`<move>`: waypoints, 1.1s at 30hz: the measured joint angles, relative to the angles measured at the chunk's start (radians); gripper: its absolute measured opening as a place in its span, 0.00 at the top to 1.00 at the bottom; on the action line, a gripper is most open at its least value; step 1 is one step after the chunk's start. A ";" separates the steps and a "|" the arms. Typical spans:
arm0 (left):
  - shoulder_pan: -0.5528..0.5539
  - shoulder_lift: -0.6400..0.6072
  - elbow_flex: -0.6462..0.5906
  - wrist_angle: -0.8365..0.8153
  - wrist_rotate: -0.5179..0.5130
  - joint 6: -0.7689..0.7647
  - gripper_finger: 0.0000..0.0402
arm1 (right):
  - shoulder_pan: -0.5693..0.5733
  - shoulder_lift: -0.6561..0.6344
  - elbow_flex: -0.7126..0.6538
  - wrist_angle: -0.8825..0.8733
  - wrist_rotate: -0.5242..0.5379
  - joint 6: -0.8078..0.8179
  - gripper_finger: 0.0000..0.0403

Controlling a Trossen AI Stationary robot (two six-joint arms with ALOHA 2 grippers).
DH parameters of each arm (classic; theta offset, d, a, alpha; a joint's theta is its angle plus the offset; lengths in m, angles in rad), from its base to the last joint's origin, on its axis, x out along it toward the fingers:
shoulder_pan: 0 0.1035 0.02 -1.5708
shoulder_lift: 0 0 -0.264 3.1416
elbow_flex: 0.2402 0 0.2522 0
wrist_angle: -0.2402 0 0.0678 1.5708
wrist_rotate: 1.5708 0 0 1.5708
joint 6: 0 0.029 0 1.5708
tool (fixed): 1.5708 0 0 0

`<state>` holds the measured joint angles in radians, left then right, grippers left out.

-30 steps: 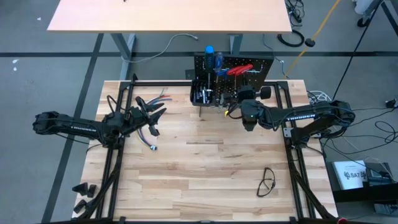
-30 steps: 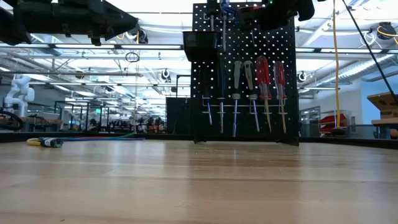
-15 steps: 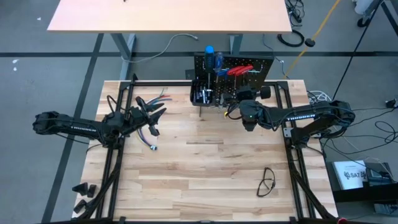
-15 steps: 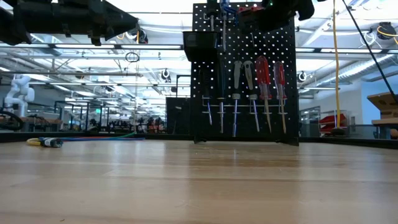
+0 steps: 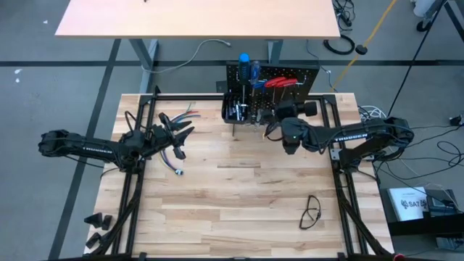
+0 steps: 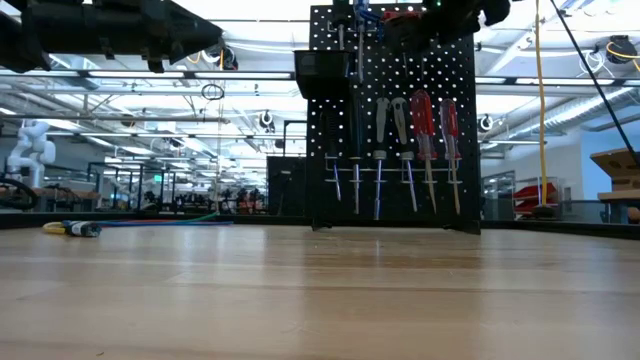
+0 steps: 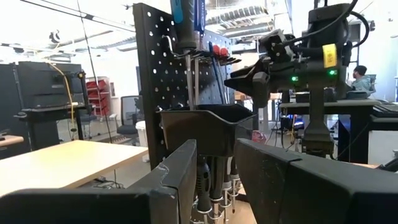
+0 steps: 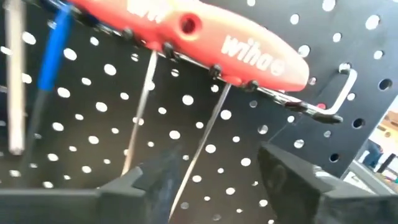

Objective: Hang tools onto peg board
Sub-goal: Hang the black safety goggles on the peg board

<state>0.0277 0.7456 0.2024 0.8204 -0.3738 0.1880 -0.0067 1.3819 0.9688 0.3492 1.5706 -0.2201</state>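
While the peg board (image 5: 272, 94) stands upright at the far edge of the bench (image 5: 239, 196), tools already hang on its front: two red-handled screwdrivers (image 6: 434, 125) side by side toward one end of the peg board, grey-handled ones (image 6: 391, 122) next to them, and a row of slim metal shafts (image 6: 377, 188) below. A blue-handled screwdriver (image 5: 245, 64) sits at the peg board's top edge, above a small black bin (image 7: 208, 127) fixed to the front. Seen close from the right wrist, a red handle (image 8: 205, 37) lies across a metal hook (image 8: 339, 96) on the peg board, its thin shafts running down over the holes.

Right in front of the peg board, the right gripper (image 5: 281, 110) is up near the red handles. Its fingers (image 8: 158, 180) stand apart with only the perforated panel between them, holding nothing.

Well away from the peg board, over the bench's left side, the left gripper (image 5: 177, 134) hovers by a bundle of coloured wires (image 5: 177, 156). Its fingers (image 7: 186, 165) show a narrow gap and nothing is gripped between them.

Farthest from the peg board, near the bench's front right, lies a loop of thin black cable.
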 joint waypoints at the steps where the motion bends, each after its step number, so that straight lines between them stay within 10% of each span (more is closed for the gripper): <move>1: 0.000 0.000 0.000 0.000 0.001 0.000 0.71 | 0.004 0.000 0.000 0.013 0.001 -0.007 0.47; 22: 0.000 0.000 0.003 0.010 0.156 -0.024 0.71 | 0.324 0.000 0.000 0.100 -0.024 -0.012 0.34; 33: 0.000 0.000 0.027 0.009 0.452 0.002 0.71 | 0.506 0.000 0.000 -0.188 -0.776 0.478 0.34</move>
<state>0.0277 0.7456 0.2298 0.8296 0.0780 0.1899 0.4990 1.3821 0.9688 0.1615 0.7946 0.2576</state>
